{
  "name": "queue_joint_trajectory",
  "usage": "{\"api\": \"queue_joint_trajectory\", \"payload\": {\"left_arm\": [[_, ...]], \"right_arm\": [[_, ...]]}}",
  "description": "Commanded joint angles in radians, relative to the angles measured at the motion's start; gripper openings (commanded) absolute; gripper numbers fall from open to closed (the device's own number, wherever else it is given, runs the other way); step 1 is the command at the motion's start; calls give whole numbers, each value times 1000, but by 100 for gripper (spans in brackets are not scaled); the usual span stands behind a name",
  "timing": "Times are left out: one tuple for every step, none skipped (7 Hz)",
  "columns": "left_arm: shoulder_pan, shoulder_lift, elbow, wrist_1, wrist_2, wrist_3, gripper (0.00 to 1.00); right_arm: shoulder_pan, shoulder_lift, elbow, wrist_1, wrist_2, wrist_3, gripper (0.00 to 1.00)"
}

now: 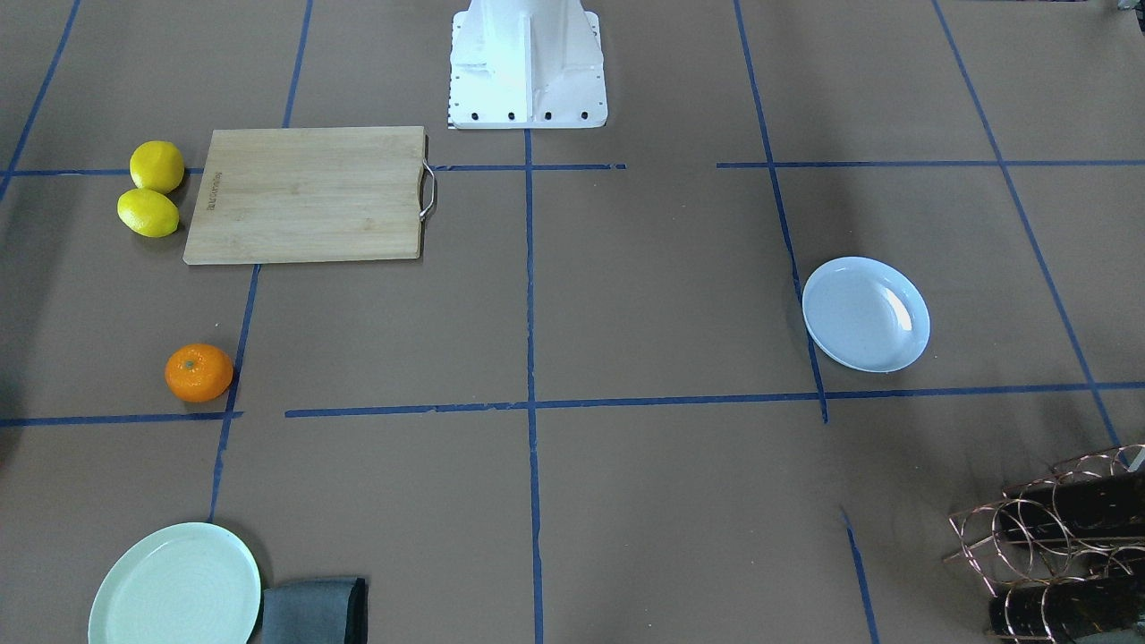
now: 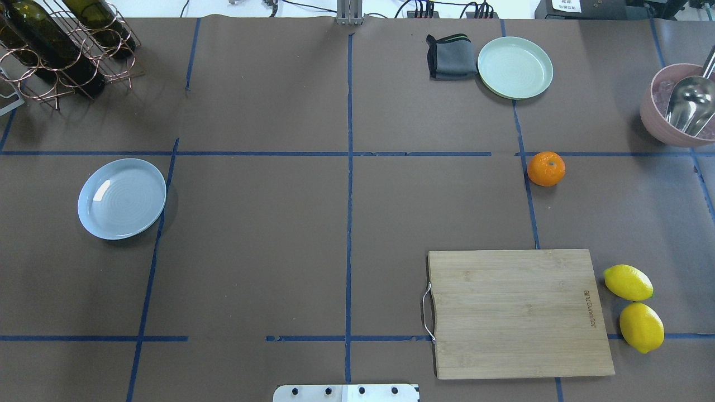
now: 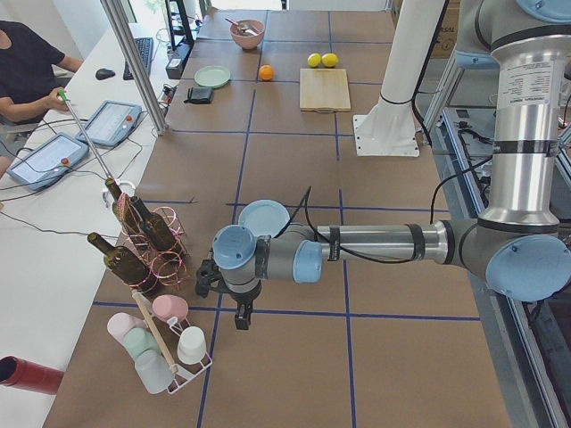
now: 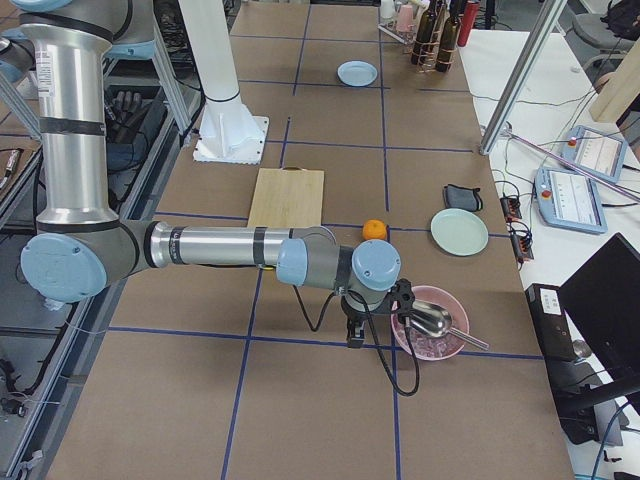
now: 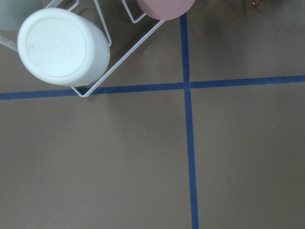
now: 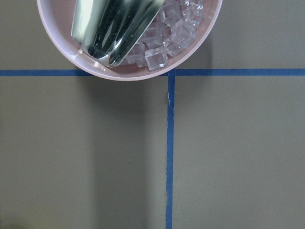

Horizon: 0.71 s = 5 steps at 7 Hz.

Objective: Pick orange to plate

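The orange sits alone on the brown table on the robot's right side, also seen as a small orange left of centre in the front-facing view. The pale bluish-white plate lies empty far over on the robot's left side. My left gripper shows only in the side view, pointing down beside a cup rack, short of the plate. My right gripper also shows only from the side, next to a pink bowl, nearer the camera than the orange. For both I cannot tell open or shut.
A wooden cutting board lies near the base with two lemons beside it. A mint-green plate and grey cloth sit beyond the orange. A pink bowl of ice with a metal scoop and a wine-bottle rack stand at the far corners.
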Motion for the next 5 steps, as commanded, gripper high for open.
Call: {"api": "queue_joint_trajectory", "payload": {"left_arm": [[0, -1, 1, -2, 0, 0, 100], [0, -9, -1, -3, -1, 0, 100], [1, -53, -10, -9, -9, 2, 100], [9, -107, -16, -9, -6, -9, 100], [24, -130, -15, -35, -15, -8, 100]], "right_arm": [[2, 0, 1, 2, 0, 1, 100], [2, 0, 0, 2, 1, 1, 100], [2, 9, 10, 4, 8, 4, 100], [2, 36, 33, 4, 8, 4, 100], [2, 44, 56, 4, 9, 6, 100]]}}
